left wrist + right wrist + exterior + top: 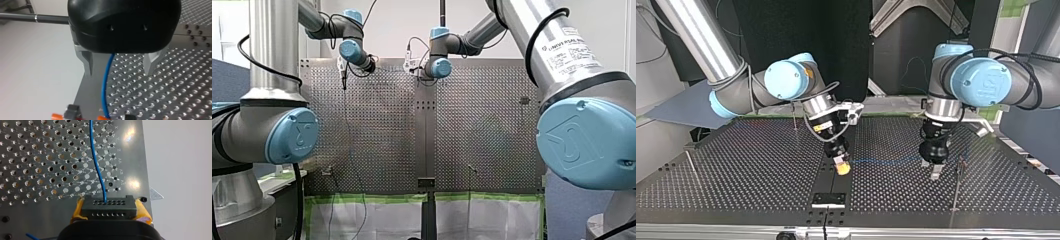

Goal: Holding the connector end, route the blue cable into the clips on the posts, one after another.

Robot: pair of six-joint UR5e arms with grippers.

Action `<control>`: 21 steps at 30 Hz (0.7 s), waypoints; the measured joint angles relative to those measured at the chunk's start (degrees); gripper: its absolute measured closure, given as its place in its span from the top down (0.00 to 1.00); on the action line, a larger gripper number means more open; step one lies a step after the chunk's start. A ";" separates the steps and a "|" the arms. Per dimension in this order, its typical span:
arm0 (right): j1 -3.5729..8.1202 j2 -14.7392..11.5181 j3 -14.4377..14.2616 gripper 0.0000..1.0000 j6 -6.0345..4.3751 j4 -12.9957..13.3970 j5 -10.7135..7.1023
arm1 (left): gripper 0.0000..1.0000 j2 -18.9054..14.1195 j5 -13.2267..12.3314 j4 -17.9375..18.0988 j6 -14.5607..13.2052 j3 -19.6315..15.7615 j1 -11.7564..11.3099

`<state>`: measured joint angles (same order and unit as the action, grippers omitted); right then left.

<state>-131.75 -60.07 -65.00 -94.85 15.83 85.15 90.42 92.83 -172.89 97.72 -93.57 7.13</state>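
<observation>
The black connector [107, 206] sits between the yellow pads [78, 210] of my right gripper [108, 208], which is shut on it. From the connector the blue cable [96, 167] runs out over the perforated plate. In the top view the cable [886, 161] stretches from my right gripper [842, 167] to my left gripper [935, 171]. My left gripper [118, 66] is open, and the cable [106, 85] passes loosely between its metal fingers [87, 62] without touching them. A thin post with a clip [961, 162] stands just beside my left gripper.
More thin posts stand on the perforated table [746, 170]: one behind my right gripper [795, 117] and one near the top view's left edge [690, 161]. A small black block [828, 199] sits at the near middle edge.
</observation>
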 joint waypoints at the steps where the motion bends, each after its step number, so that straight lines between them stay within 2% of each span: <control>1: 0.01 0.00 0.00 0.00 0.00 0.00 -0.02 | 1.00 0.02 0.03 0.16 0.16 0.03 0.00; 4: 0.03 0.00 0.00 0.00 0.00 0.00 -0.05 | 1.00 0.03 0.12 0.43 0.47 0.06 0.01; 6: 0.04 0.00 0.00 0.00 0.00 0.00 -0.05 | 0.96 0.03 0.34 0.49 0.57 0.06 0.02; 8: 0.04 0.00 0.00 0.00 0.00 0.00 -0.05 | 0.87 0.04 0.56 0.51 0.62 0.07 0.01; 9: 0.04 0.01 -0.01 0.00 0.00 0.00 -0.05 | 0.87 0.04 0.68 0.52 0.71 0.07 0.01; 10: 0.04 0.02 0.00 0.00 0.00 0.00 -0.06 | 0.74 0.04 0.75 0.52 0.81 0.07 0.01; 11: 0.04 0.03 0.00 0.00 0.00 0.00 -0.06 | 0.67 0.05 0.82 0.52 0.93 0.08 0.02; 12: 0.06 0.04 -0.01 0.00 0.00 0.00 -0.06 | 0.67 0.04 0.92 0.53 1.09 0.08 0.01; 13: 0.09 0.03 0.00 0.00 0.00 -0.01 -0.08 | 0.60 0.04 0.98 0.53 1.22 0.08 0.01; 18: 0.19 0.01 0.00 0.00 0.00 -0.07 -0.14 | 0.60 0.05 1.14 0.60 1.55 0.08 0.01; 19: 0.20 0.01 0.00 0.00 0.02 -0.08 -0.14 | 0.29 0.04 1.14 0.60 1.56 0.08 0.01; 20: 0.20 0.01 0.00 0.00 0.03 -0.10 -0.14 | 0.23 0.05 1.15 0.64 1.57 0.08 0.01; 21: 0.20 0.02 0.00 0.00 0.04 -0.12 -0.15 | 0.23 0.05 1.15 0.76 1.53 0.08 0.06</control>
<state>-131.55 -60.05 -65.01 -94.80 15.71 85.00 90.47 93.99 -172.14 99.25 -93.49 7.19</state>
